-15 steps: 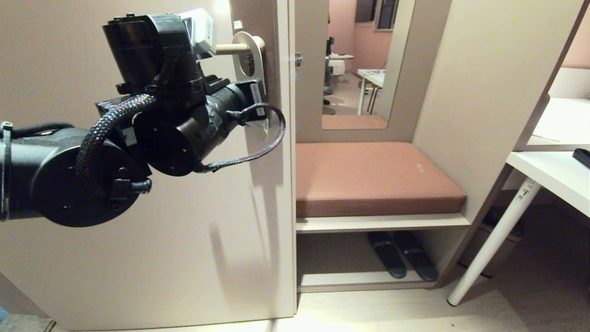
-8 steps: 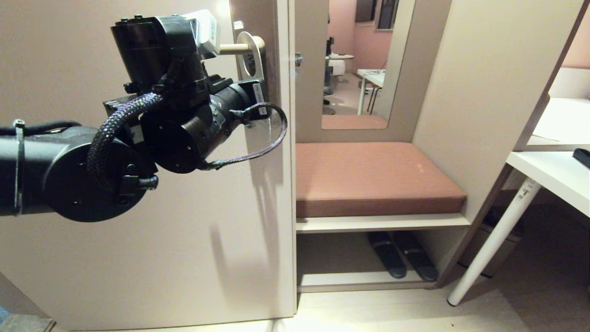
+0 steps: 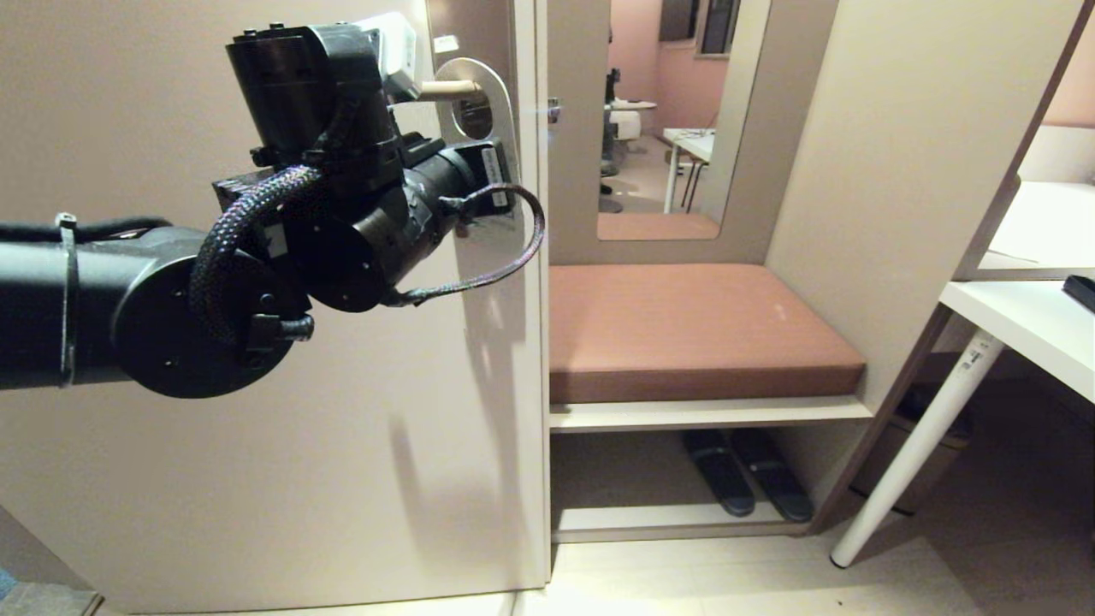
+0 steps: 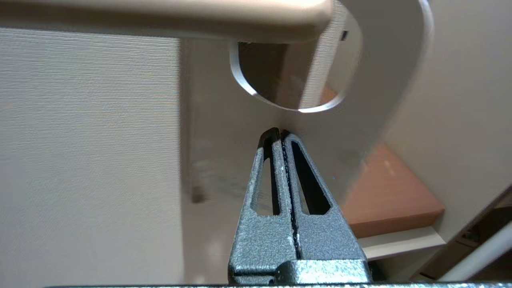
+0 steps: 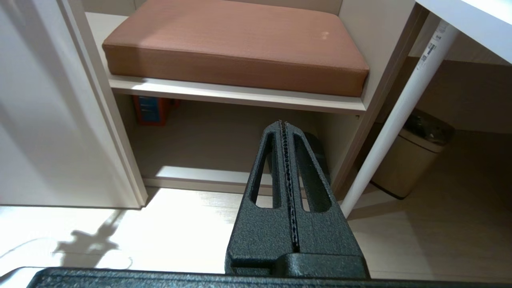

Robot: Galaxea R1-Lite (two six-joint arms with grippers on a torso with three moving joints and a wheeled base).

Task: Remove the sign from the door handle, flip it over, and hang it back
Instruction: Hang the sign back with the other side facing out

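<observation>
Head forward-down; wrists close; shared cushion (image 3: pixel 693 329).

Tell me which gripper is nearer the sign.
Left. The left gripper is shut on the sign just below its hole, at the door handle. The right gripper hangs low, shut, toward the floor, well away.

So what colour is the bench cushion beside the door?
Reddish-brown, plain with no pattern; the cushion shows best in the head view.
</observation>
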